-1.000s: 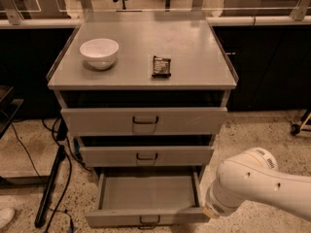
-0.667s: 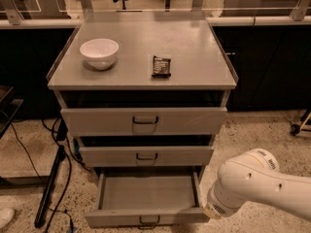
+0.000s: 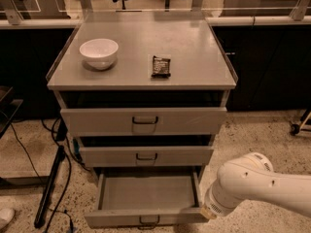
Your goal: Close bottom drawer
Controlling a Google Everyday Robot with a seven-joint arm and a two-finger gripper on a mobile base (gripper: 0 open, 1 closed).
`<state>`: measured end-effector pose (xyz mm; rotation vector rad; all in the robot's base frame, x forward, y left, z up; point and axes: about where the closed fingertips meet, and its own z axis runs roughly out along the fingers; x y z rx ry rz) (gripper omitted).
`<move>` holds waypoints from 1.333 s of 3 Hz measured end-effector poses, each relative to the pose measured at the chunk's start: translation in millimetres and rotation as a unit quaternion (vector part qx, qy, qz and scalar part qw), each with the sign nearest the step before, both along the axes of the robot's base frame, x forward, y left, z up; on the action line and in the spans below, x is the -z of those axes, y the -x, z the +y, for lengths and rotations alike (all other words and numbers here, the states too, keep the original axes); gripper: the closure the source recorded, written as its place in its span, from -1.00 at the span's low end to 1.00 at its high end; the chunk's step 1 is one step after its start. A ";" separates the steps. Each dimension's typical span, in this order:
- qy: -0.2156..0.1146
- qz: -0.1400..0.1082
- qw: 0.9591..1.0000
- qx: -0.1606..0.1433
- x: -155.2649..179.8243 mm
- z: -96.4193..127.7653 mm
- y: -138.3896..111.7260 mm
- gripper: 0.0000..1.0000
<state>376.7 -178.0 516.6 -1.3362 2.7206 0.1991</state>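
The arm point(image 3: 257, 186) is a rounded white shell with small dark holes, its claw hidden past the tan-ringed end.

The robot's white arm point(image 3: 265, 191) comes in from the right edge across the lower right of the frame, its rounded link angled down and leftward. It ends in a tan-ringed wrist point(image 3: 210, 210) near the bottom edge. The gripper beyond it is hidden from sight.

No text legible on my feed. The dark packet point(image 3: 161, 66) on the cabinet top point(image 3: 194, 72) shows pale marks that I cannot read. The gripper point(image 3: 210, 212) sits at the right front corner of the bottom drawer point(image 3: 146, 193), which is pulled out.
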 end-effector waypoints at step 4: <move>-0.017 0.066 0.996 0.059 154.2 6.2 -7.5 1.00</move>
